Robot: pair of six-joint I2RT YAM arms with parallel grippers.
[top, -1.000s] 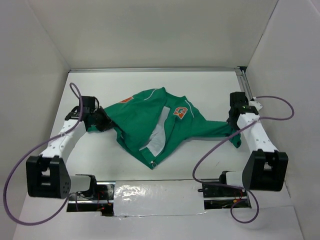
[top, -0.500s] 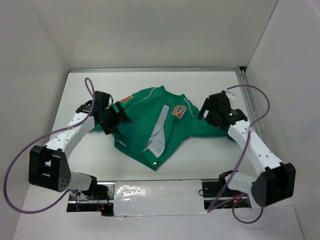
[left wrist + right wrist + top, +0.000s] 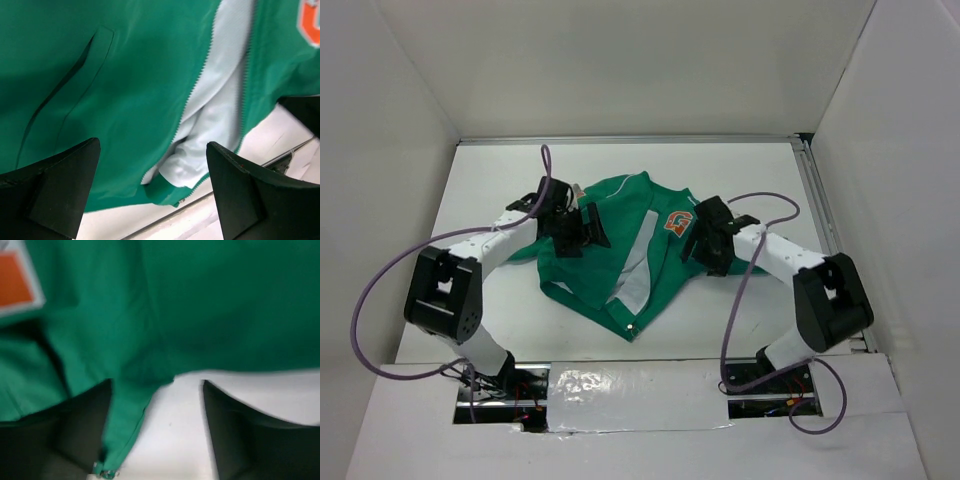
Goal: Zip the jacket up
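Both arms have swung in from the frame's sides to its middle, where the small green fabric jacket (image 3: 610, 265) lies unzipped on the white counter (image 3: 740, 175). The left gripper (image 3: 580, 226) and right gripper (image 3: 704, 238) hover with jaws apart, seemingly empty, though the right wrist view is blurred. Next comes closing the right gripper on the jacket's side by the right sleeve.

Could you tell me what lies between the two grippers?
The top view shows the jacket, open-fronted with pale lining and orange patch, spanning from the left gripper to the right gripper.
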